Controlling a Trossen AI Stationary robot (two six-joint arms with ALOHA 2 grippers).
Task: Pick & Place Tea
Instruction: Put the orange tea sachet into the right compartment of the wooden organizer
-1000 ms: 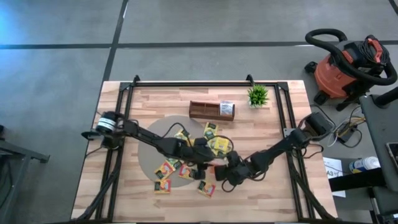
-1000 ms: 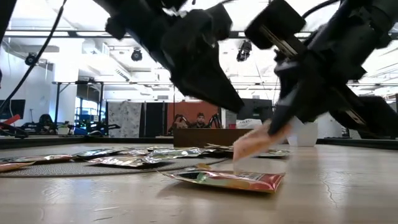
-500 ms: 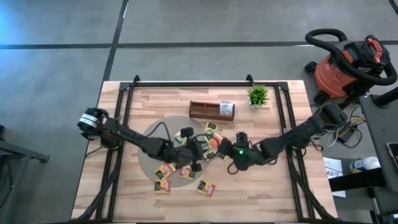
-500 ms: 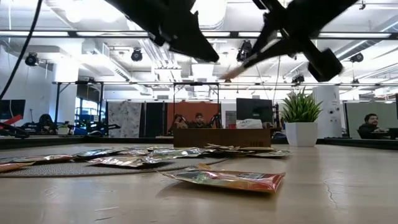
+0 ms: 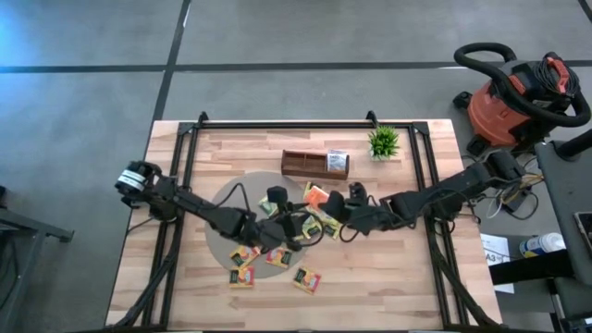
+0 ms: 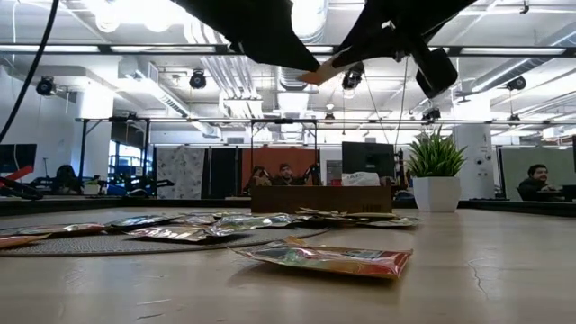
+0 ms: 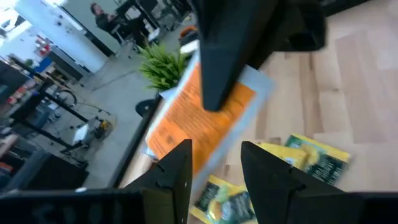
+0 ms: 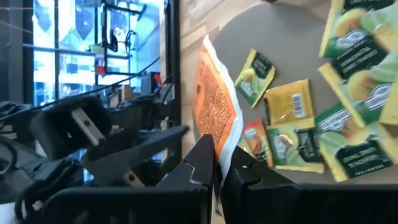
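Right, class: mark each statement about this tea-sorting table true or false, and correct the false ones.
1. The right gripper is shut on an orange-red paper tea sachet. True.
2. That sachet lies flat on the table. False: it is held up in the air, above the table.
3. The small green potted plant stands beside the brown wooden tray. True.
4. The wooden tray holds no sachets. False: a white sachet sits at its end nearest the plant.
5. The left gripper is shut on a yellow sachet. False: it is open and holds nothing.
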